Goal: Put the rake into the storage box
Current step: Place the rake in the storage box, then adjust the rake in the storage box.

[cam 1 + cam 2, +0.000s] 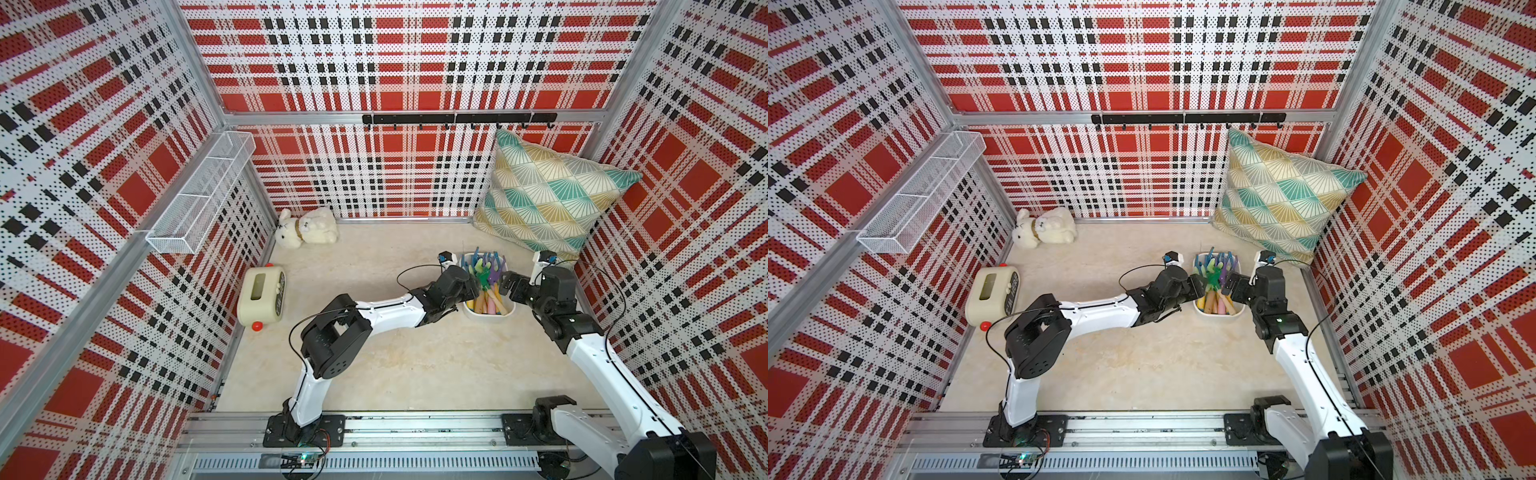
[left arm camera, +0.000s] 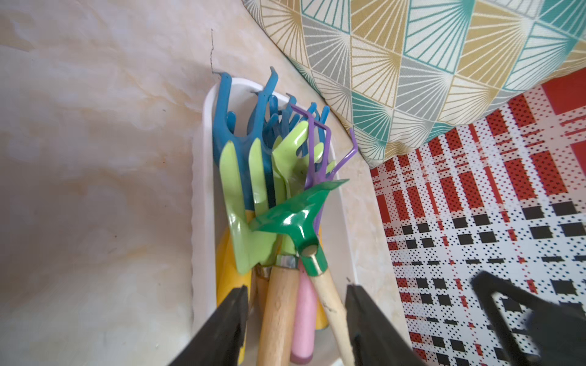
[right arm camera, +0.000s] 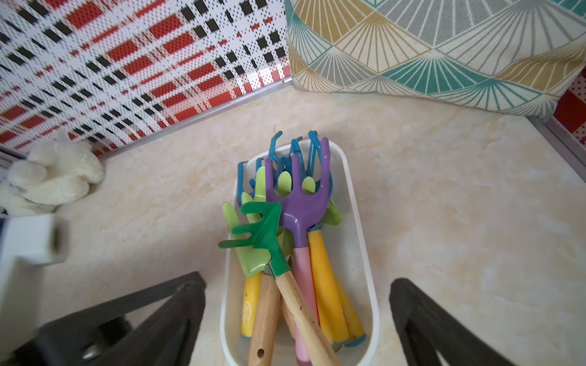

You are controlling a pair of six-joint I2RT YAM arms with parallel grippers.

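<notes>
The storage box (image 1: pixel 490 318) (image 3: pixel 361 253) is a small white tub on the floor near the pillow. It holds several toy rakes with blue, light green and purple heads. On top of the pile lies a dark green rake (image 2: pixel 295 218) (image 3: pixel 263 233) with a wooden handle, its head tilted up. In the left wrist view my left gripper (image 2: pixel 296 288) is open over the handle end of the box; the handles pass between its fingers without being pinched. My right gripper (image 3: pixel 298 279) hangs wide open on the box's other side, its fingers straddling the tub's width.
A patterned pillow (image 1: pixel 548 195) leans in the back right corner, close behind the box. A white plush toy (image 1: pixel 307 228) lies at the back wall. A cream box with a red knob (image 1: pixel 262 301) sits by the left wall, under a wire-mesh basket (image 1: pixel 199 195).
</notes>
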